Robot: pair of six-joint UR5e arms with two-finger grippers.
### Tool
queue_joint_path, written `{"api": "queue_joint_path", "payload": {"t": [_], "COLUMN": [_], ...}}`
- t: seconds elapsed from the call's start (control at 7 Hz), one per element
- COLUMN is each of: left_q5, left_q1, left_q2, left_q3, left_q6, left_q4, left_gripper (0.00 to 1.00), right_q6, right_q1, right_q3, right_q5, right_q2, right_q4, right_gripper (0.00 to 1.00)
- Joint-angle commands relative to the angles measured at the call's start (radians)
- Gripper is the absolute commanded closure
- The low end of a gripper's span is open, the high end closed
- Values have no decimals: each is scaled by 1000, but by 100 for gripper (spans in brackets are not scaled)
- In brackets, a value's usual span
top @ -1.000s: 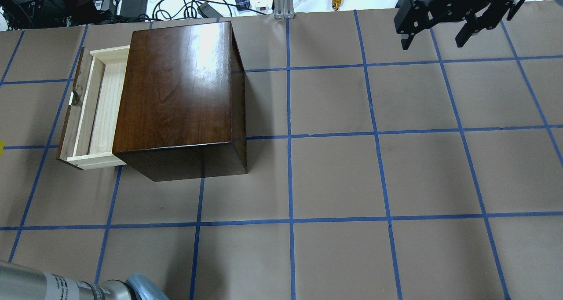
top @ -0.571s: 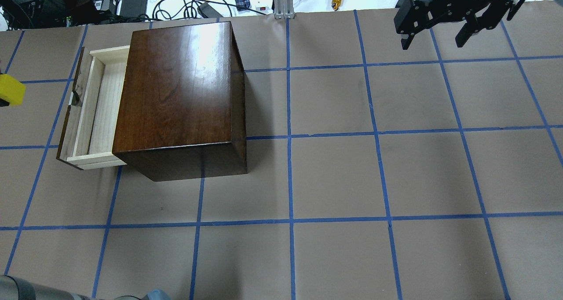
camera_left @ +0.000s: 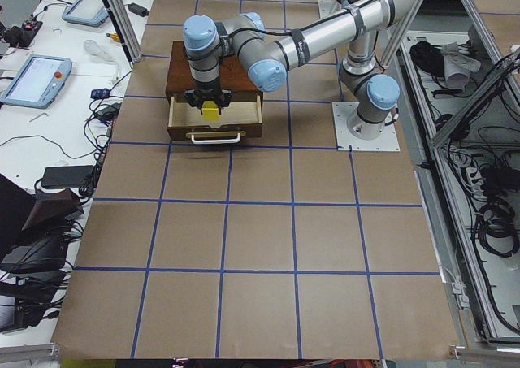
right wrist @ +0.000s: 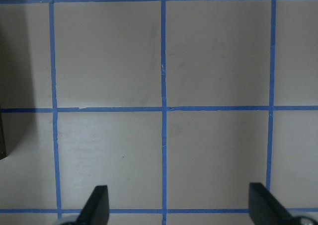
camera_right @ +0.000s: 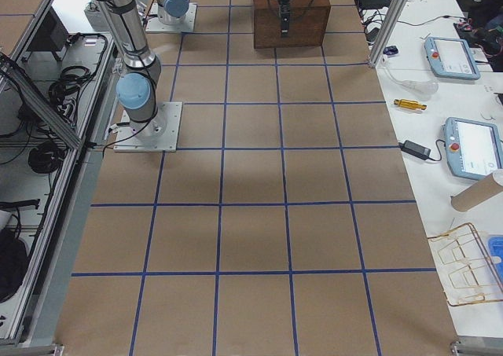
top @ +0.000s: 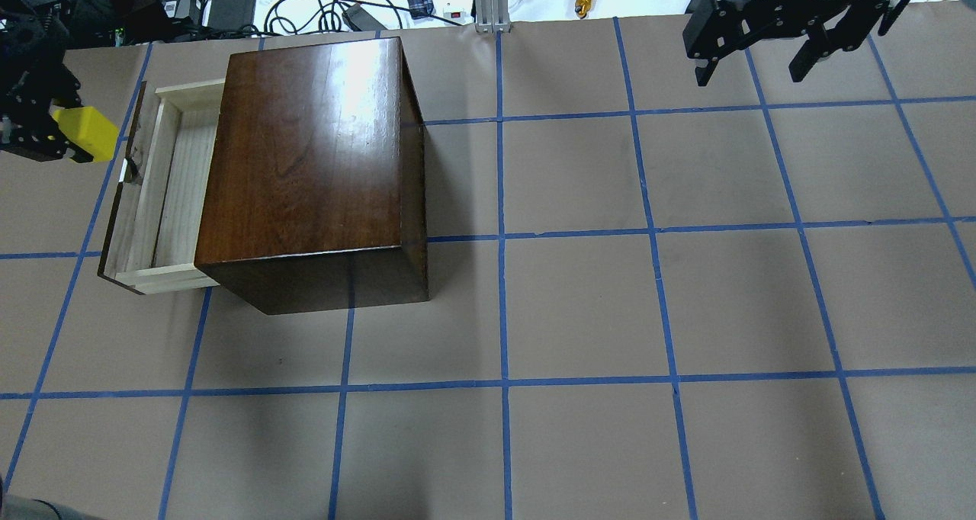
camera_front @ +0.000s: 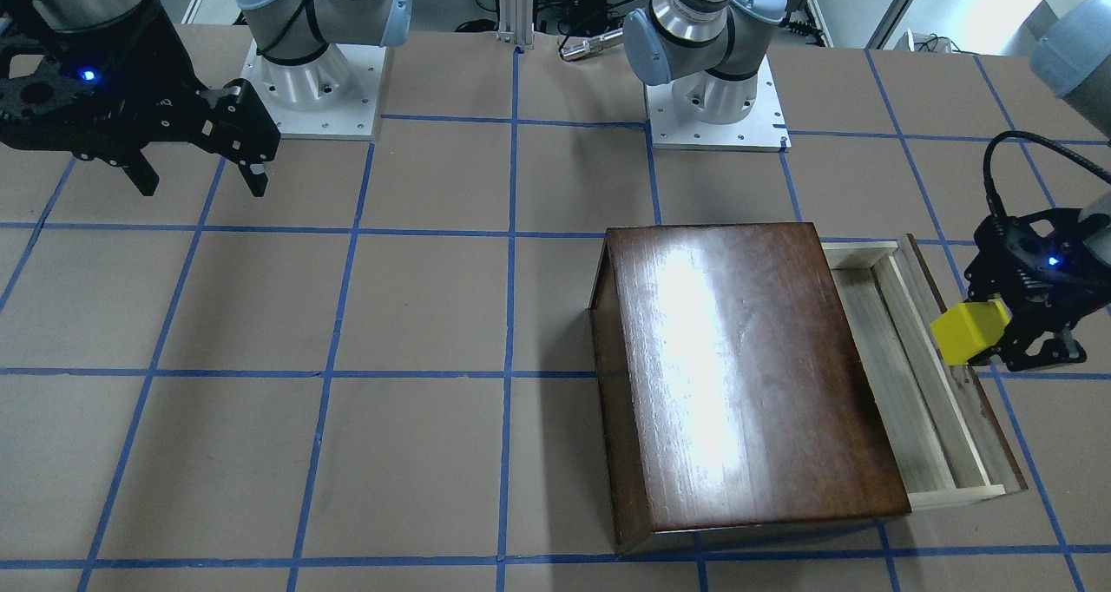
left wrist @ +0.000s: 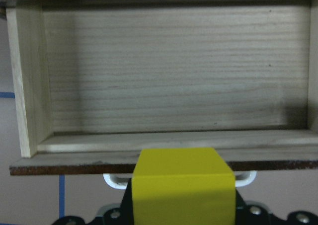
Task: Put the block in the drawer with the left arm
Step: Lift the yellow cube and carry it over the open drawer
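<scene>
block [camera_front: 968, 332]: bright yellow, plain faces
drawer [left wrist: 169, 76]: pale bare wood, streaky grain
box [top: 305, 154]: glossy dark brown, kinda reddish
table [top: 579, 306]: tan-brown with a blue tape grid
left gripper [camera_front: 989, 336]: black, tiny blue light
left arm [camera_left: 325, 36]: silver, light-blue caps

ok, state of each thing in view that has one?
drawer: open, empty.
block: gripped in the left claw, off the table, not yet in the drawer.
left claw: shut on the block.
right claw: open, holding nothing.
</scene>
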Motion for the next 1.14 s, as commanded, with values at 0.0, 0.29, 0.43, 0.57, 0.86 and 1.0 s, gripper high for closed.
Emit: {"api": "queue_joint_path", "payload": {"t": [0.0,0.29,0.43,0.57,0.86,1.0], "left_q5": [-4,-4,-5,-5,-7,-8], "left_q1": [-28,-28,-28,-28,-28,-28], "left_q2": [-9,-10,-13,-15,-18,-21], "left_q3": [-45,-100,-117,-129,-138,-147], "left_q6": [-8,-9,-9,-8,-3,-5], "left_q4": [21,116,127,130,129,130], "left_gripper": [100,100,100,100,100,100], "right_q6": [-1,-1,-1,-1,-1,-1], "right_q1": [-1,0,0,0,0,0], "right_q3": [0,0,0,0,0,0], "right_q5": [0,-2,-2,-2,-2,-2], "right_q2": [-1,1,1,1,-1,-1], "right_q4": [0,0,0,0,0,0], "right_gripper": [0,0,0,0,0,0]}}
